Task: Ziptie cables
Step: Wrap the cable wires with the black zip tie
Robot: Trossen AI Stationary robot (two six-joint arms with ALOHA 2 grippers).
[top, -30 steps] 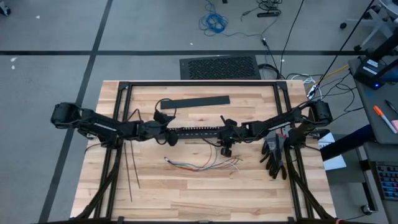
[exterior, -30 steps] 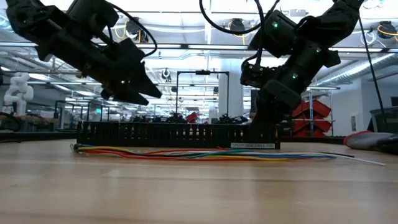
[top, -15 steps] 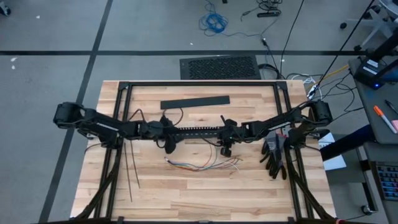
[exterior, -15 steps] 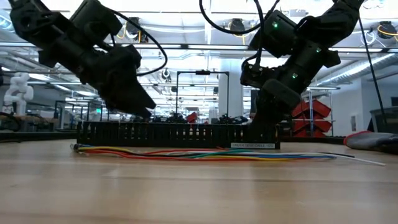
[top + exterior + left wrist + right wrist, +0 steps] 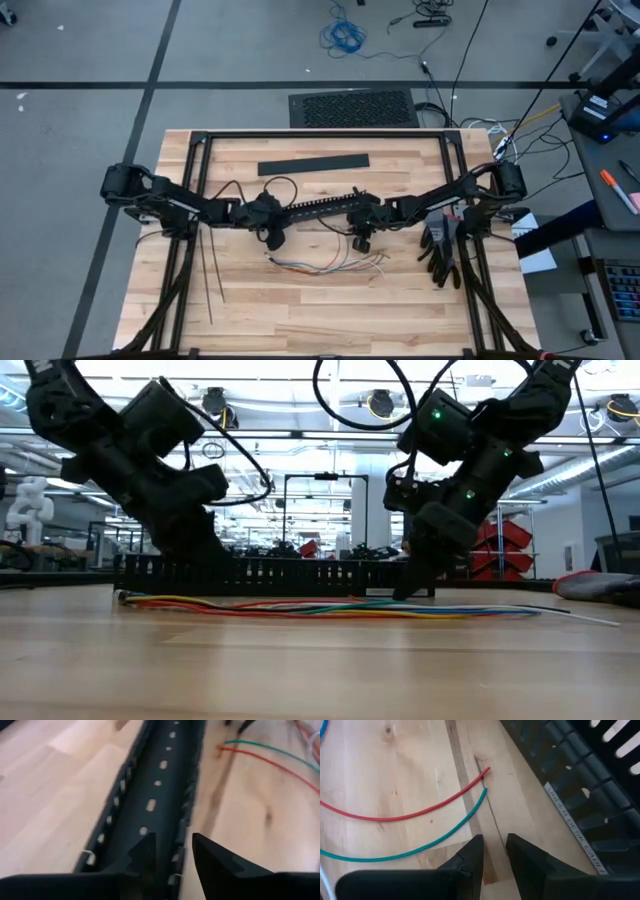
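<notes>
Two dark arms meet over a long black slotted duct (image 5: 320, 205) at the middle of the wooden table (image 5: 300, 310). The left gripper (image 5: 172, 851) clamps one wall at the duct's left end. The right gripper (image 5: 494, 851) hangs at the duct's right end, fingers narrowly apart, nothing between them. The cables (image 5: 330, 264) lie loose just nearer than the duct. The zipties (image 5: 208, 275) lie near the left edge.

A robotics lab or workshop: beyond the wooden workbench (image 5: 320, 670) stretch ceiling strip lights (image 5: 300, 370), red parts bins (image 5: 508, 545), a white robot arm (image 5: 25, 510) and more benches.
</notes>
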